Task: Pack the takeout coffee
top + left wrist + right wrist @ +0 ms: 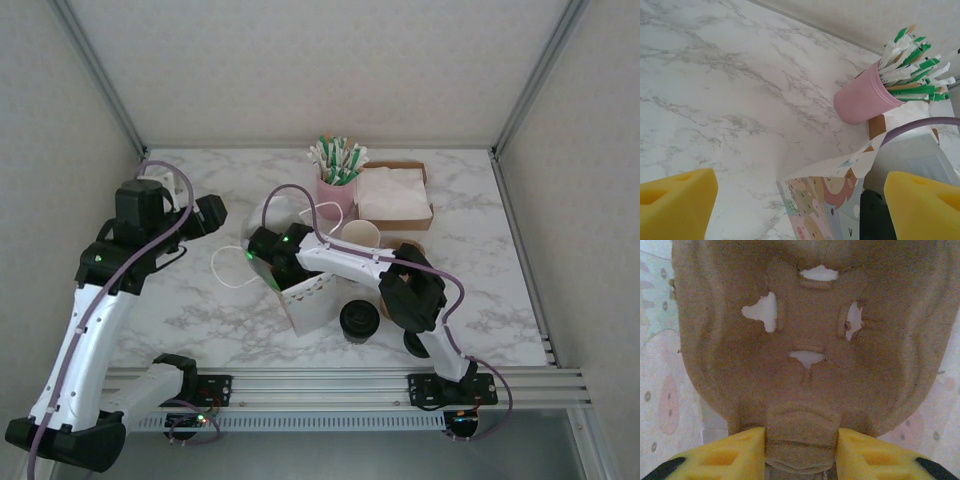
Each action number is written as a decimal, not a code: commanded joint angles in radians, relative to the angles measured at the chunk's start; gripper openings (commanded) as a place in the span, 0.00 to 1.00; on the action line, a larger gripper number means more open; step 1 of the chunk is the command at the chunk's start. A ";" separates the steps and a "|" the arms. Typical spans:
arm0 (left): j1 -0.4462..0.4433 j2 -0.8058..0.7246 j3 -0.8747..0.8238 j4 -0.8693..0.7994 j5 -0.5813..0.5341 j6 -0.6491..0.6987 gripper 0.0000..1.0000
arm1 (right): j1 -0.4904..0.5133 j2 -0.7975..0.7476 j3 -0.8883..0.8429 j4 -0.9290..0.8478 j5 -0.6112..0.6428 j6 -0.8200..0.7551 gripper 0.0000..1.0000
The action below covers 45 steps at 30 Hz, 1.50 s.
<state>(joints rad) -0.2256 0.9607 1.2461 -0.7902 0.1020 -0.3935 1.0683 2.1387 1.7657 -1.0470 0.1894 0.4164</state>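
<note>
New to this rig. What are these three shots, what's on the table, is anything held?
Two robot arms are bolted at the near edge of a marble table. The overhead view looks down from behind them; the other two come from a camera on each wrist, so the yellow blocks are that arm's own fingers. On the table: a patterned paper bag, the takeout coffee with its black lid, a pink cup of paper-wrapped sticks, a box of napkins. The right pincer is down in the bag, clamped on a brown pulp cup carrier. The left pincer hangs open near the bag's rim, holding nothing.
</note>
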 commanded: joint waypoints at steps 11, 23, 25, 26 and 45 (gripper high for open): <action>-0.006 -0.064 -0.013 -0.063 0.005 -0.073 0.86 | -0.009 0.068 -0.069 0.045 -0.017 0.040 0.41; -0.007 -0.106 -0.005 -0.130 -0.022 -0.116 0.86 | -0.009 -0.018 -0.052 0.061 0.015 0.077 0.49; -0.006 -0.114 -0.006 -0.136 -0.023 -0.125 0.86 | -0.009 -0.033 -0.040 0.054 0.018 0.083 0.53; -0.006 -0.118 -0.007 -0.141 -0.025 -0.129 0.86 | -0.009 -0.040 -0.034 0.052 0.019 0.085 0.56; -0.006 -0.185 -0.014 -0.223 -0.053 -0.181 0.86 | -0.007 -0.240 0.111 -0.025 0.060 0.126 0.73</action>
<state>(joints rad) -0.2256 0.7906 1.2411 -0.9813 0.0681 -0.5529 1.0626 1.9587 1.8324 -1.0275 0.2169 0.5190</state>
